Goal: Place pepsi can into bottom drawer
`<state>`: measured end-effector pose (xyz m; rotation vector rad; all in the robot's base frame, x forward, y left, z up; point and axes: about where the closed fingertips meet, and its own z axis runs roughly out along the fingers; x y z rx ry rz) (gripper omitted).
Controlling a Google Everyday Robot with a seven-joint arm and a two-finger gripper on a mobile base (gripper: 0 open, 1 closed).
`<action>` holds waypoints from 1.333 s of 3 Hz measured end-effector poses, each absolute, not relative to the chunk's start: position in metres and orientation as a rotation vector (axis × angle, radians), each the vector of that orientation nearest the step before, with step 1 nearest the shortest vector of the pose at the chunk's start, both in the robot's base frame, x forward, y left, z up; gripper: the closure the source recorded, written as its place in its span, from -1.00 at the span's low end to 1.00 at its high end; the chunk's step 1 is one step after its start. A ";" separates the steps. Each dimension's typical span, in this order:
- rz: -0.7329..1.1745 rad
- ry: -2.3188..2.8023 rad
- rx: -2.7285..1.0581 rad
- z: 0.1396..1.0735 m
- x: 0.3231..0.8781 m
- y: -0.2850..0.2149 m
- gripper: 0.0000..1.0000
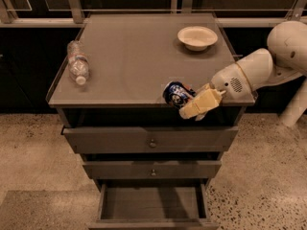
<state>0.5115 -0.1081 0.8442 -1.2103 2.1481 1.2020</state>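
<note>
Seen from above and in front of a grey-brown cabinet [139, 56]. Near the cabinet's left edge, on its top: a clear plastic water bottle [77, 67], lying on its side, cap toward the cabinet's front. Near the cabinet's back right corner: a pale shallow bowl [197, 36], upright. Both well apart from the pepsi can [175, 93].

Straight below the can, down the cabinet's front: the faces of the two upper drawers [120, 140], each with a small round knob, both pushed in. Then, at the cabinet's foot, the bottom drawer [151, 202], standing open with its flat floor showing.

Matte, flat cabinet top. Speckled stone floor [33, 152] around the cabinet; dark glazed panels in metal frames behind it.

Reaching in from the cabinet's right side: a white arm [249, 73] ending in a tan gripper [192, 103], just past the cabinet's front edge, right of centre, fingers clamped on the can. Can at that same front edge, tipped nearly onto its side, long axis roughly along the cabinet's front. One silver-rimmed end facing the cabinet's left side and slightly up, the other end toward the gripper. Cannot tell whether the can touches the cabinet top.
</note>
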 end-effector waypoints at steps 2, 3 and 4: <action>1.125 2.180 -0.960 0.822 0.469 -0.121 1.00; 1.080 2.235 -0.813 0.789 0.441 -0.132 1.00; 1.028 2.286 -0.645 0.743 0.427 -0.152 1.00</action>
